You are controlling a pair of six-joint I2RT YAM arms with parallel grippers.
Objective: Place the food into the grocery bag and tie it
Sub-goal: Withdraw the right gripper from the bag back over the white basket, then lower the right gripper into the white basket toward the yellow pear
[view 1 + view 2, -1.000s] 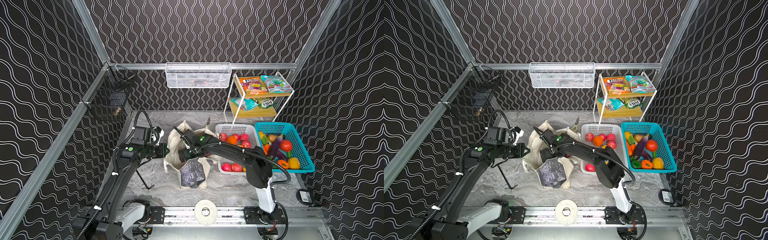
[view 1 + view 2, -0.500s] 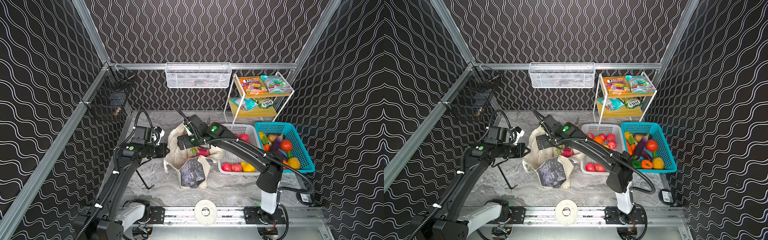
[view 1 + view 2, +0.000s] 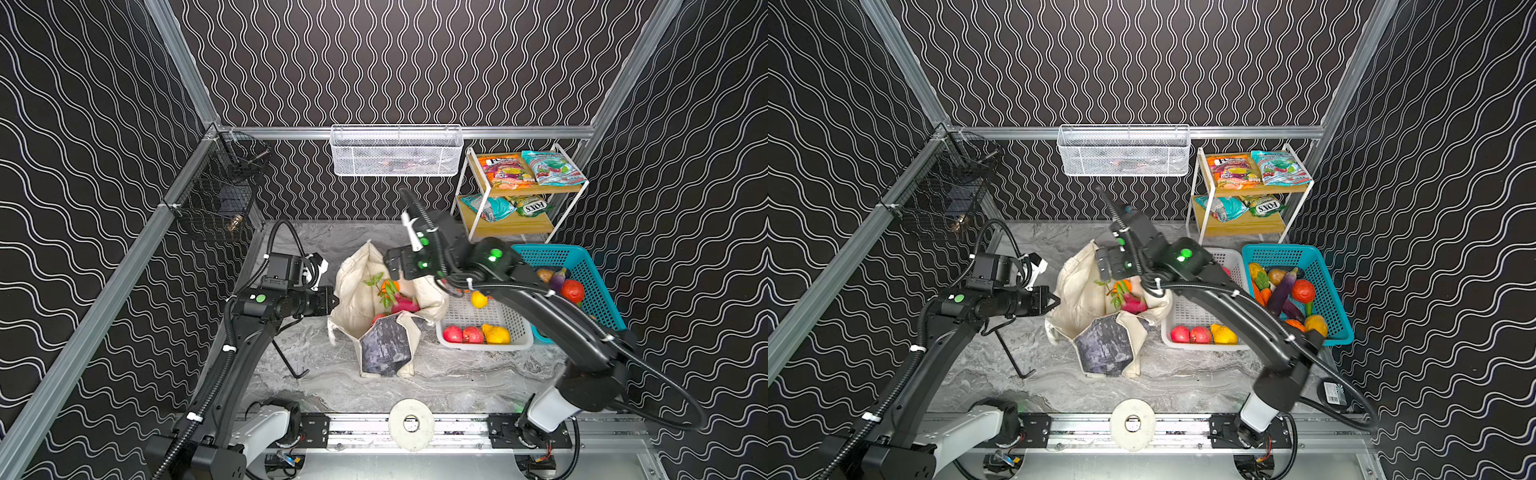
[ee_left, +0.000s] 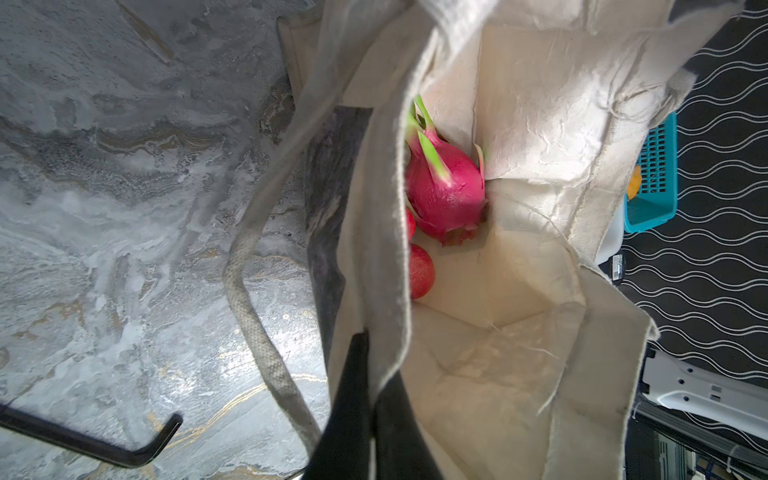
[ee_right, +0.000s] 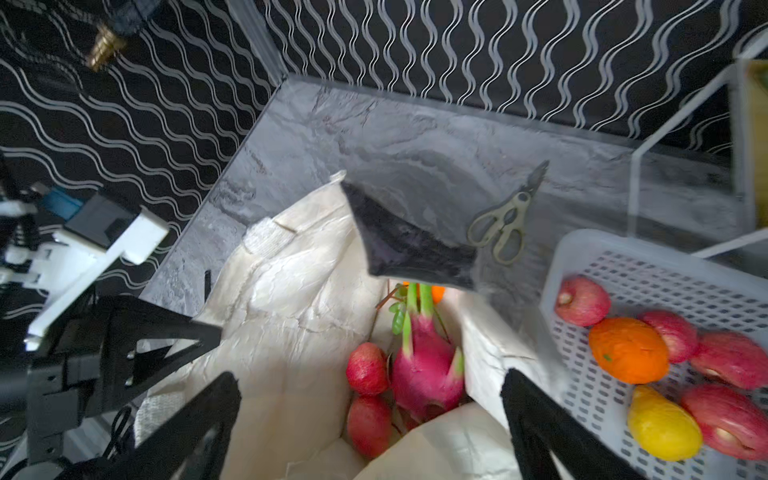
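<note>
The left tool (image 4: 368, 353) was clamped on the rim of the grocery bag (image 3: 357, 299), propping it open on the worktop (image 3: 457, 374), while the right tool (image 5: 370, 386) hung open and empty above the dragon fruit (image 5: 424, 370) inside, so the next fruit from the white basket (image 3: 486, 347) would best be dropped centrally, clear of the cloth.

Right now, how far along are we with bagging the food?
Early. Done: a dragon fruit and red apples lie in the grocery bag. In hand: the left gripper is shut on the bag's rim, holding it open; the right gripper hangs open and empty above the mouth. Left: fruit in the white basket and teal basket, snack packets on the shelf, then tying the handles.
</note>
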